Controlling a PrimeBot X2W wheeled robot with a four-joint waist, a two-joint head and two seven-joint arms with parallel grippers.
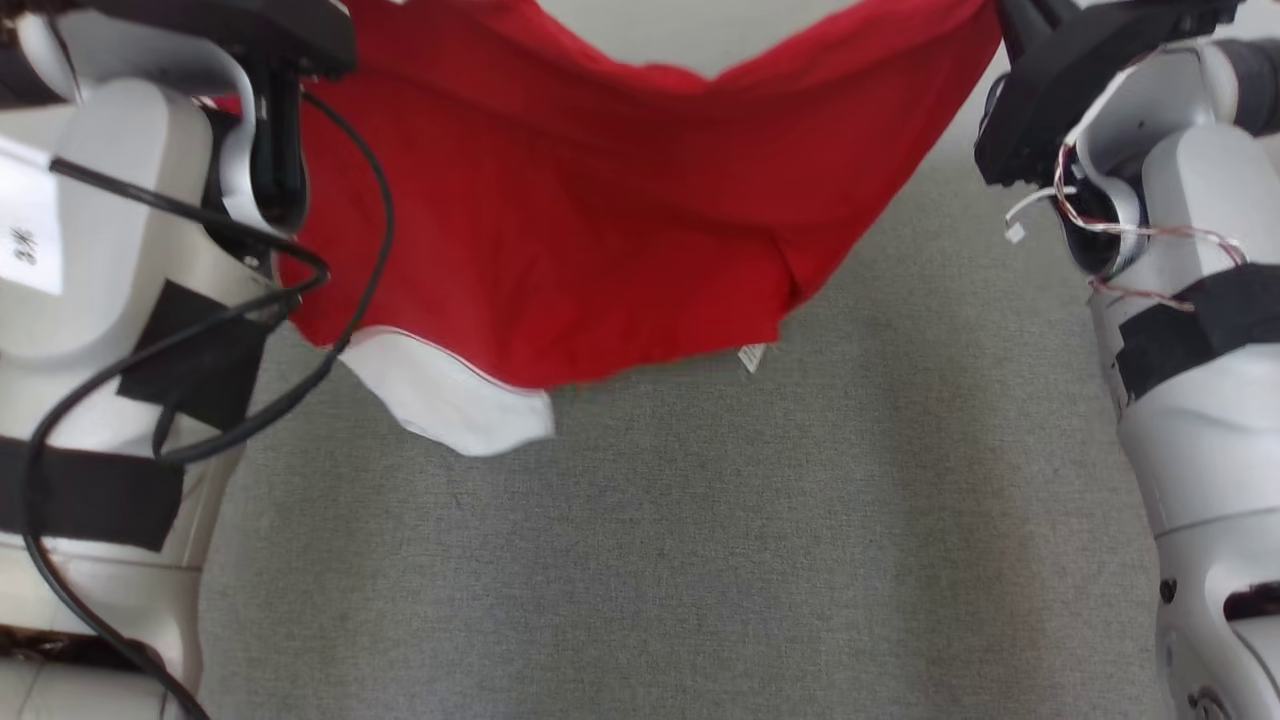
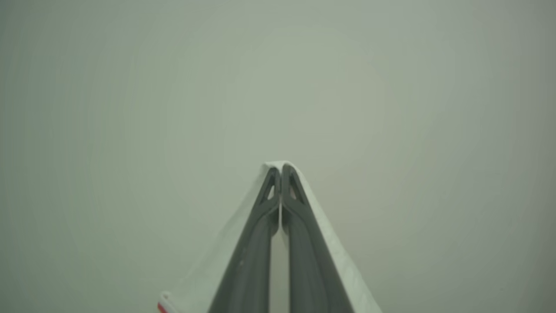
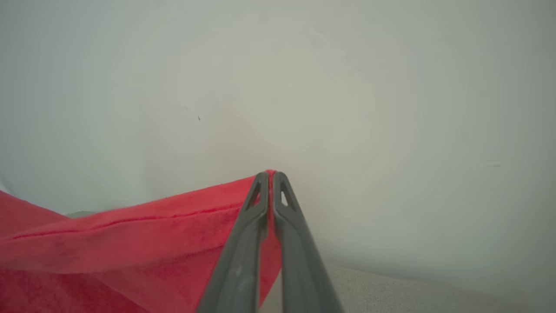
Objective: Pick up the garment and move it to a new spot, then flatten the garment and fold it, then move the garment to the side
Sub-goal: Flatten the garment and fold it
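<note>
Nearest, head view: grey surface (image 1: pixel 700 560), carpet-like texture, runs across the bottom and up the middle. Left forearm (image 1: pixel 90 250), pale shell, stands at the left edge. A black cable (image 1: pixel 370 230) loops over it and black tape (image 1: pixel 200 350) patches wrap it. There is a sticker (image 1: pixel 22 245) on its outer side with dark marks, too blurred to read. Right forearm (image 1: pixel 1190 420), pale, stands at the right edge, with thin red-white wires (image 1: pixel 1130 232) hanging loose near the wrist.

Next: the garment (image 1: pixel 600 220), red, is off the surface and slung between the two arms like a hammock, sagging in the middle. Its lower edge hangs over the far half of the grey surface. A white panel (image 1: pixel 440 400) droops from its lower left part, just beside the left forearm. A small white tag (image 1: pixel 751 357) sticks out at the lower right hem, print too small to read.

Further, wrist views: the left gripper (image 2: pixel 281 167) has its fingers pressed together, pinching white cloth that drapes down both sides of them. A sliver of red shows at the bottom edge. The right gripper (image 3: pixel 270 174) has its fingers together, clamped on the garment's red hemmed edge, and the cloth falls away toward the left of that view.

Farthest: a plain pale wall (image 2: pixel 278 78) lies behind both grippers.
</note>
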